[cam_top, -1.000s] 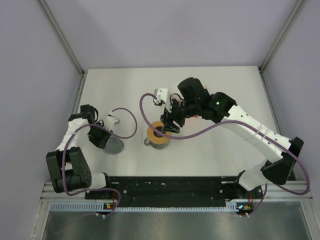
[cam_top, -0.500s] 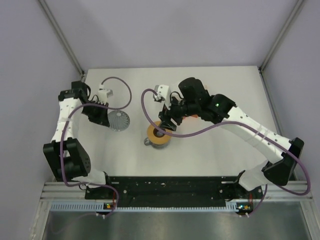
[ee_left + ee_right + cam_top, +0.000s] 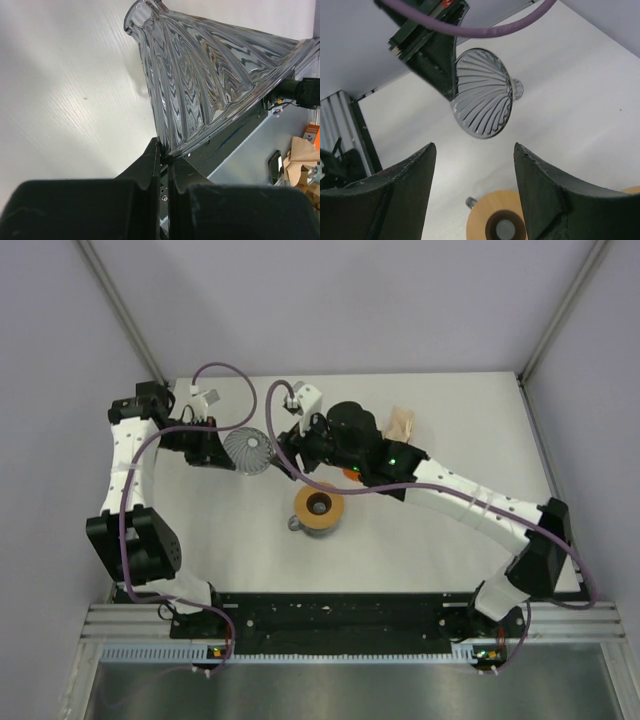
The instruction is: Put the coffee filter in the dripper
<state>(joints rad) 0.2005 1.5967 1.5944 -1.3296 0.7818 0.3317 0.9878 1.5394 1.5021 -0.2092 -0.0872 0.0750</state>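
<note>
Right gripper (image 3: 472,150) spread wide, gripping nothing, far of the wooden stand (image 3: 318,510). Left gripper (image 3: 162,150) pinched tight on the rim of the glass dripper (image 3: 248,450), far left. Coffee filter (image 3: 402,423) lying far right of centre.

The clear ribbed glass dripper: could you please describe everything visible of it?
The clear ribbed glass dripper is a transparent cone with spiral ribs and a narrow neck. It is tilted on its side, empty, its wide rim pinched by the left end effector, nothing else touching it, apparently lifted above the white table.
</note>
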